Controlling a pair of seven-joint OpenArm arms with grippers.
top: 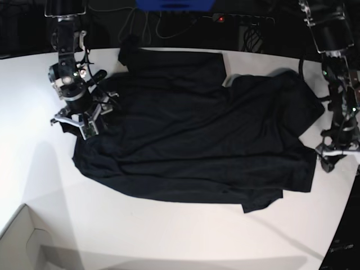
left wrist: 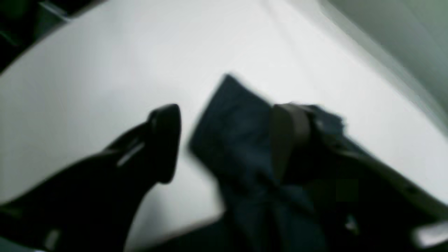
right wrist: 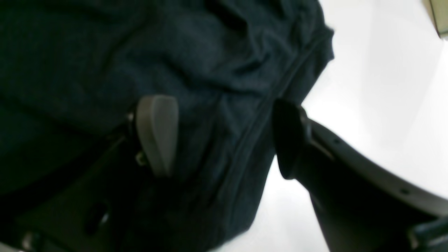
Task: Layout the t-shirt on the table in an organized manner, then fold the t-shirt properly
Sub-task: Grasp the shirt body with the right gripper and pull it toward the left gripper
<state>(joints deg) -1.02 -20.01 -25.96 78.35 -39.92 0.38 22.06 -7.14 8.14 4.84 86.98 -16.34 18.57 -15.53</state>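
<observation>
Black t-shirt [top: 191,140] lies spread, seemingly wrinkled, on white table [top: 169,236].

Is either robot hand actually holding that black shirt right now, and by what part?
No firm hold shows. The right hand is open over the t-shirt; the left hand is open at its corner.

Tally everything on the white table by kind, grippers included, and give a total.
T-shirt: 1
Cardboard box: 1
Grippers: 2, left gripper and right gripper
Total: 4
</observation>
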